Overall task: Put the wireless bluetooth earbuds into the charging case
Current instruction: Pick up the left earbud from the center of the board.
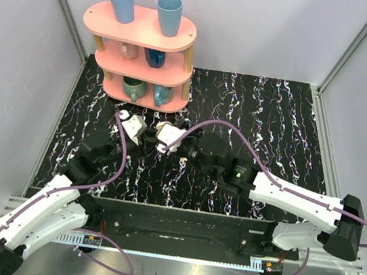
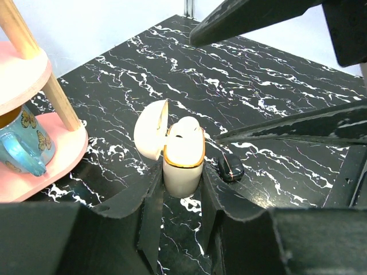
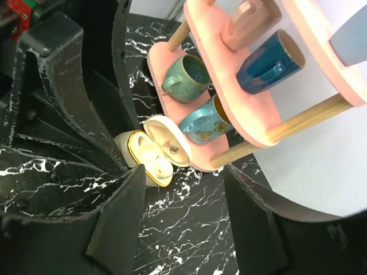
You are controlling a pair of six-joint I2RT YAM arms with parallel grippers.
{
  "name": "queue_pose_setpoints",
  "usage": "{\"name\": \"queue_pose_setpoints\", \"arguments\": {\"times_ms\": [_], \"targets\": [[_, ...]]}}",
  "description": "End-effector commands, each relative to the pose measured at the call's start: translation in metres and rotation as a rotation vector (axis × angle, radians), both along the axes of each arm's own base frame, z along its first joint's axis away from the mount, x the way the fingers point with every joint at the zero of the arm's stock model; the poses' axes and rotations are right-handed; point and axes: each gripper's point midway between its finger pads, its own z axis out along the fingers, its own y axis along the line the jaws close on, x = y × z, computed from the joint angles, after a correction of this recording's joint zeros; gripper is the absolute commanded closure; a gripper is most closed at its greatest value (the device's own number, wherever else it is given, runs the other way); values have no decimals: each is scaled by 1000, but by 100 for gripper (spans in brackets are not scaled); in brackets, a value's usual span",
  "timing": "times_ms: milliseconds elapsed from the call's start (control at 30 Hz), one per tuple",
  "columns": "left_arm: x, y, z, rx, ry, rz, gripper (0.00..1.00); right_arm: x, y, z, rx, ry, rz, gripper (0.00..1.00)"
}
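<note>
The charging case (image 2: pixel 183 166), cream-white with a gold rim, is held upright above the black marbled table with its lid (image 2: pixel 151 130) swung open to the left. My left gripper (image 2: pixel 182 184) is shut on the case body, one finger on each side. One earbud (image 2: pixel 186 127) sits in the case mouth, seen also in the right wrist view as a pale nub (image 3: pixel 161 167). Whether the other well holds an earbud I cannot tell. My right gripper (image 3: pixel 183 226) stands open just right of the case (image 3: pixel 143 156), with nothing gripped between its fingers.
A pink three-tier shelf (image 1: pixel 138 69) with several cups stands close behind the case, its bottom tier (image 3: pixel 200 160) just beyond the lid. A small black object (image 2: pixel 230 168) lies on the table to the right of the case. Grey walls enclose the table.
</note>
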Motion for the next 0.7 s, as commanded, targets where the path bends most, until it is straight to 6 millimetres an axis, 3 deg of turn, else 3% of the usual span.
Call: {"name": "queue_pose_setpoints", "arguments": {"times_ms": [0,200,267,367,400,433,467,500,533,567,667], "targets": [[2,2,39,-76,-98,16,100,-8,-6,37,128,-51,12,33],[2,6,38,-71,-105,33,100,4,-33,66,280,-53,-136,30],[2,8,37,-68,-108,45,100,20,-51,74,359,-55,-280,23],[4,12,35,-57,-109,71,100,54,-84,64,440,15,-538,23],[5,15,35,-54,-111,82,100,61,-85,53,530,118,-589,23],[5,16,35,-51,-112,89,100,75,-105,31,495,179,-678,24],[6,19,34,-52,-111,107,100,82,-111,25,537,246,-703,25],[5,21,37,-58,-120,116,100,85,-112,12,663,391,-721,26],[6,23,36,-59,-119,125,100,96,-126,-13,652,520,-734,27],[7,26,35,-63,-118,148,100,96,-125,-30,751,659,-750,30],[8,34,39,-77,-133,187,100,89,-116,-78,759,893,-741,37]]}}
